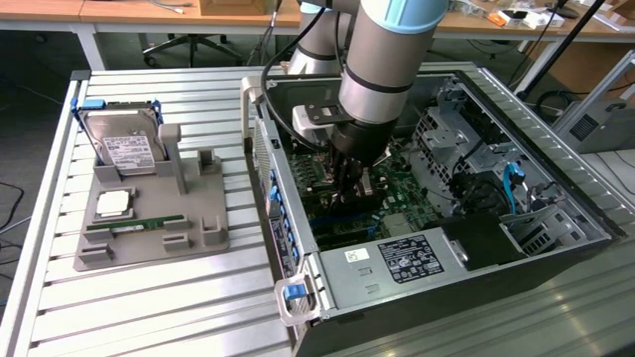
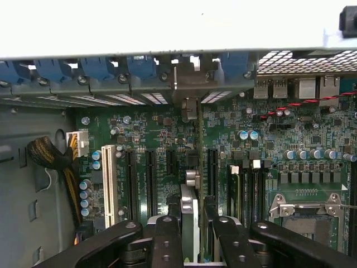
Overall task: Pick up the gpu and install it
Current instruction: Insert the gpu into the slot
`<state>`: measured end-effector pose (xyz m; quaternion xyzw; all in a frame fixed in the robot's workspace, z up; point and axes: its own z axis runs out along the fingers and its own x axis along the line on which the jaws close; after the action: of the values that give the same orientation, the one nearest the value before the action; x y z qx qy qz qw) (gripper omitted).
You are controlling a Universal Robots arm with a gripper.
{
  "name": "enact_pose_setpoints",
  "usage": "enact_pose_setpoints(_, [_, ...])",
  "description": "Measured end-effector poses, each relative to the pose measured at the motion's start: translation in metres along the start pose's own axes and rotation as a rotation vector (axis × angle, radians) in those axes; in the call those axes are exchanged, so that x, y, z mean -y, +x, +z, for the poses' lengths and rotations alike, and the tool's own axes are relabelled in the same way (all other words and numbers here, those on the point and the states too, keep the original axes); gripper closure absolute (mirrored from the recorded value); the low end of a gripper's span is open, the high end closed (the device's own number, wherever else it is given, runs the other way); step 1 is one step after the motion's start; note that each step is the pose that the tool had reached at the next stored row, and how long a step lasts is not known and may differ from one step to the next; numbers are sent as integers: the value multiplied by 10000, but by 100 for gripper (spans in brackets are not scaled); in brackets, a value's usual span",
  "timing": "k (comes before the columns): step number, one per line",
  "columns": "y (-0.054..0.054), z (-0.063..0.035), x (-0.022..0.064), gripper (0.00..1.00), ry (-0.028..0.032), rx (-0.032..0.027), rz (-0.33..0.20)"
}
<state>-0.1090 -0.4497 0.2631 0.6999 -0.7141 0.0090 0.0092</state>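
So the gripper (image 2: 192,234) is down inside the open PC case (image 1: 555,245), fingers (image 2: 167,240) clamped on the gpu (image 2: 189,215), held edge-on between them. Its long axis runs straight toward the rear bracket wall, directly over a motherboard (image 2: 268,151) slot, just above the board.

Matt green motherboard (image 2: 167,139), dull grey metal case (image 1: 397,275), gpu (image 2: 192,223) edge apparently silvery metal (seen edge-on).

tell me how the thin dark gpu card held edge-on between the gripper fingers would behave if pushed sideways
The thin dark gpu card looks stiff but probably fragile: a flat board. Gripped edge-on by the gripper, it likely tips or twists easily. Over the green motherboard, a sideways shove could miss the slot.
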Motion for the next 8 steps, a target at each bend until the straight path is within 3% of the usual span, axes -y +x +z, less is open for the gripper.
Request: enact_pose_setpoints(8, [-1, 26, 0, 73, 1, 2, 0])
